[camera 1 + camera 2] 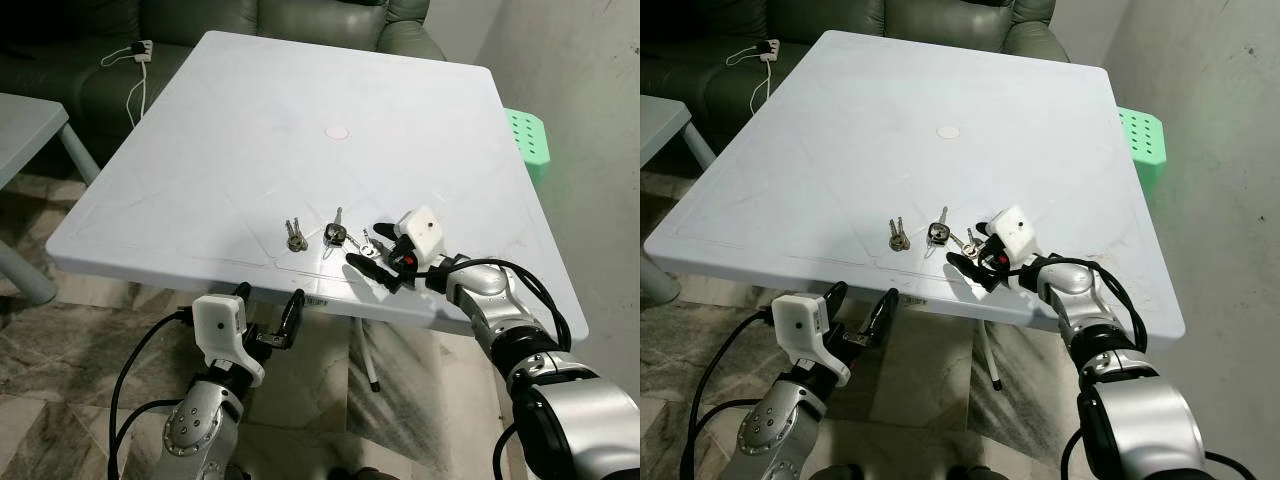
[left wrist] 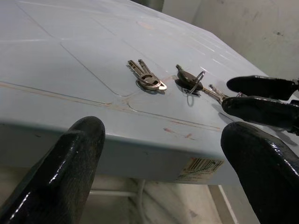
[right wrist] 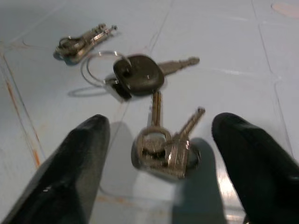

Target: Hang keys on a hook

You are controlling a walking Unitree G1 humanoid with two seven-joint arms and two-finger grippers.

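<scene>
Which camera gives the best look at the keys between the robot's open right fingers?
The right wrist view: the silver key bunch lies close and large between the right gripper fingers. The eye views show it small beside the black-headed key; the left wrist view shows it partly hidden.

A white square worktop (image 1: 250, 150) stands on a marbled tile floor (image 1: 90, 340). Behind its far edge is a dark green sofa (image 1: 200, 25). A green plastic stool (image 1: 527, 140) stands beside its right edge, near a grey wall (image 1: 580, 80).

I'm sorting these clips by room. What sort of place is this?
Probably a home living room: a dark green sofa stands behind the white plastic table, a charger cable lies on the sofa, and the floor is marble-patterned tile.
</scene>
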